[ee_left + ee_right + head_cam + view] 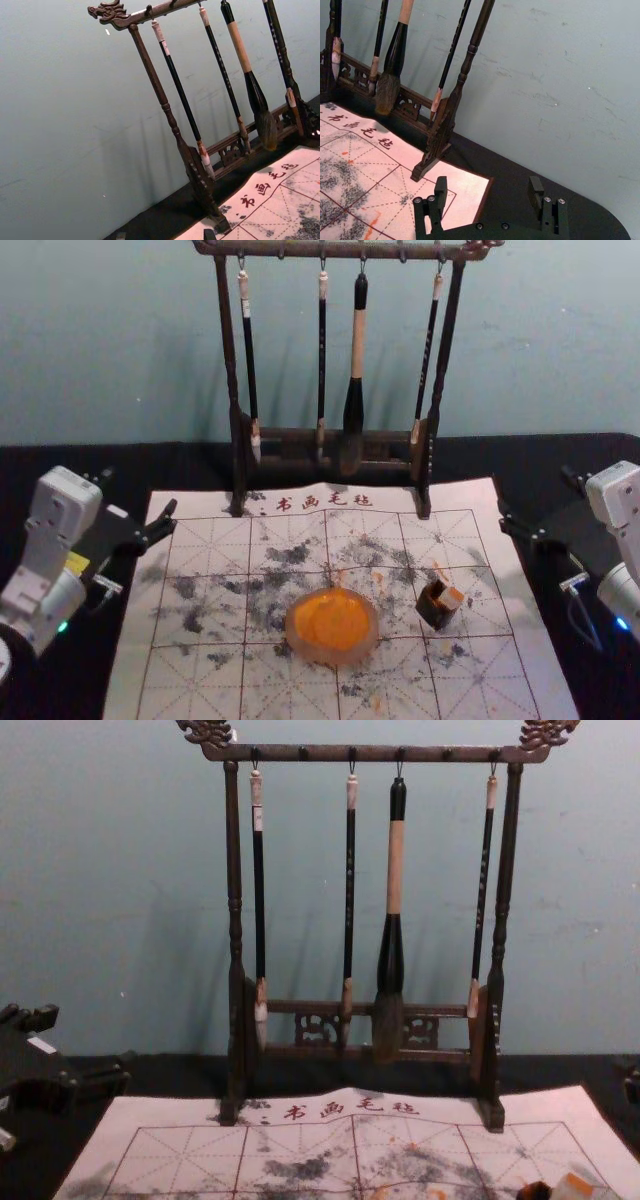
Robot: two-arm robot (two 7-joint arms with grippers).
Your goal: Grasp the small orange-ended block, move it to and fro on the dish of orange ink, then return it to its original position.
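Small pale block with orange end [452,597]: tilted at dark boxy piece [434,610] on white calligraphy mat [470,495], left of right tool [536,493], nearer the robot, well apart. Right tool spread wide, empty. Round dish of orange ink [333,626] beyond block from it. Left tool [139,492] idle across the mat, spread.

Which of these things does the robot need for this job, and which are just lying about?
For the job:
small orange-ended block
dish of orange ink
dark piece by the block, perhaps its stand
left gripper or right gripper, both with jaws open

Just there:
brush rack
four hanging brushes
printed mat under the dish
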